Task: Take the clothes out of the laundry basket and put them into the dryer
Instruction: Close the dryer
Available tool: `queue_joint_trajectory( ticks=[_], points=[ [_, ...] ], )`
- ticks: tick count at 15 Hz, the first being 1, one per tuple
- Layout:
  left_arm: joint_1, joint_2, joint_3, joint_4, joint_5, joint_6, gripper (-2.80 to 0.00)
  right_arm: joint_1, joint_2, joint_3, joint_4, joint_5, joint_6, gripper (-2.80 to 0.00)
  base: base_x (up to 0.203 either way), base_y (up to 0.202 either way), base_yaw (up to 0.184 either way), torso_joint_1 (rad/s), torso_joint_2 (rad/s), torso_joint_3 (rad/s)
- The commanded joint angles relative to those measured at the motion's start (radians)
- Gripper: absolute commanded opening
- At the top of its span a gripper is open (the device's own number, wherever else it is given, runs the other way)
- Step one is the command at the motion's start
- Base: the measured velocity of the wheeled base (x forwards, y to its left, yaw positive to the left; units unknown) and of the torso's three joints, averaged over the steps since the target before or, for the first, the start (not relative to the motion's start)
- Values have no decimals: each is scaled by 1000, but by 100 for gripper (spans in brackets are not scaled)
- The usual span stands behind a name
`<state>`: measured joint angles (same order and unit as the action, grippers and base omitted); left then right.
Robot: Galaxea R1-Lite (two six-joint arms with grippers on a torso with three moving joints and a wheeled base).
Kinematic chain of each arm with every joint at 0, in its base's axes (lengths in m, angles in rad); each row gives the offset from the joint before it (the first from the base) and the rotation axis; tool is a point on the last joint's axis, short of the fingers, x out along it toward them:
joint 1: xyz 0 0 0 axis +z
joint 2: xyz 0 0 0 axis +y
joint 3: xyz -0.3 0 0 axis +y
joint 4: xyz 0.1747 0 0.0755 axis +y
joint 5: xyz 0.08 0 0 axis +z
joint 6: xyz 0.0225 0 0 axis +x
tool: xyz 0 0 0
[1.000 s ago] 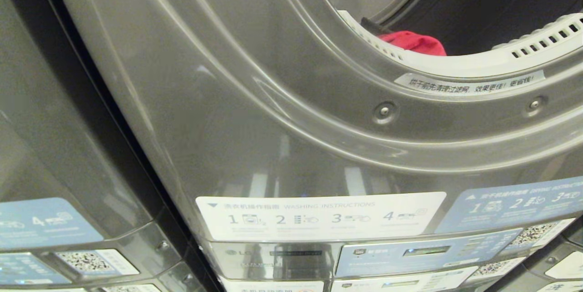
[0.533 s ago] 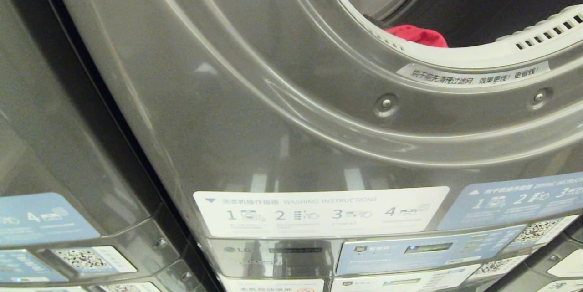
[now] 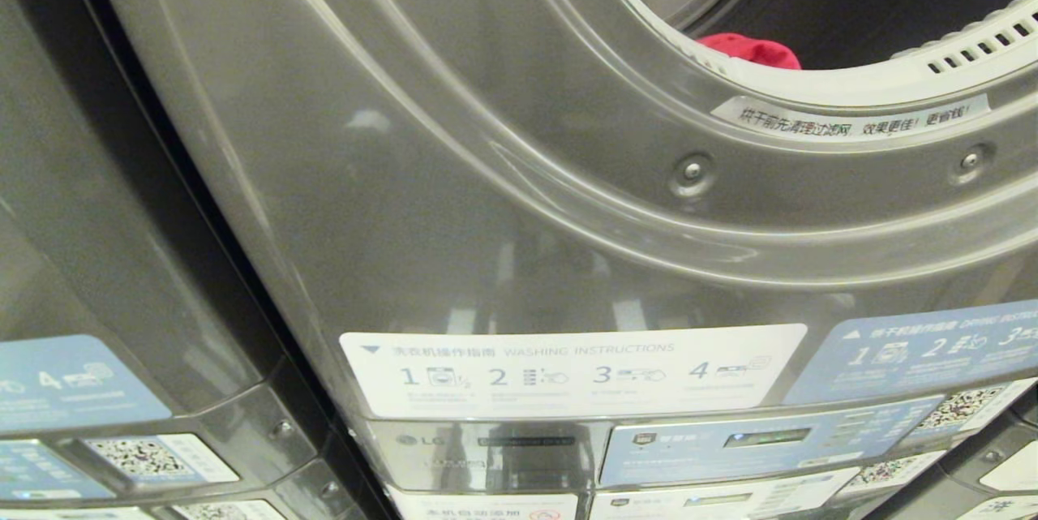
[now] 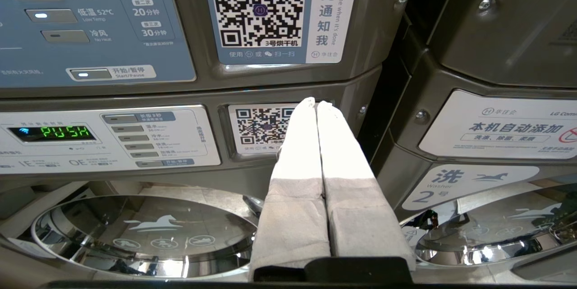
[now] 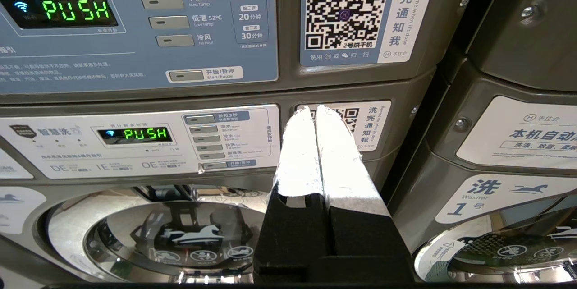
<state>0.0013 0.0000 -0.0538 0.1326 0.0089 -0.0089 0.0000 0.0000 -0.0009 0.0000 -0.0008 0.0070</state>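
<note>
Both grippers, left (image 4: pixel 317 104) and right (image 5: pixel 314 109), are held closed and empty; the dark grey dryer (image 3: pixel 454 204) sits higher in view than before, red cloth (image 3: pixel 750 49) already inside; laundry basket unseen.

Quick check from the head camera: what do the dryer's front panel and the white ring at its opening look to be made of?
The dryer front looks like painted or coated sheet metal, glossy dark grey: it shows soft reflections and pressed curves with screw heads. The white ring looks like matte moulded plastic, with slotted vents. The red garment inside looks like soft cloth.
</note>
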Motion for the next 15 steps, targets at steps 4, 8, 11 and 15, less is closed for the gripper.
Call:
queue_joint_trajectory(
  ticks=[4,8,11,15],
  points=[
    [0,0,0,1,0,0,-280,0,2,1,0,-1,1,-280,-114,0,1,-1,10,6],
    [0,0,0,1,0,0,-280,0,2,1,0,-1,1,-280,-196,0,1,-4,4,6],
    [0,0,0,1,0,1,-280,0,2,1,0,-1,1,-280,-154,0,-1,-2,2,4],
    [2,0,-1,1,0,1,-280,0,2,1,0,-1,1,-280,0,0,0,7,1,1]
  ],
)
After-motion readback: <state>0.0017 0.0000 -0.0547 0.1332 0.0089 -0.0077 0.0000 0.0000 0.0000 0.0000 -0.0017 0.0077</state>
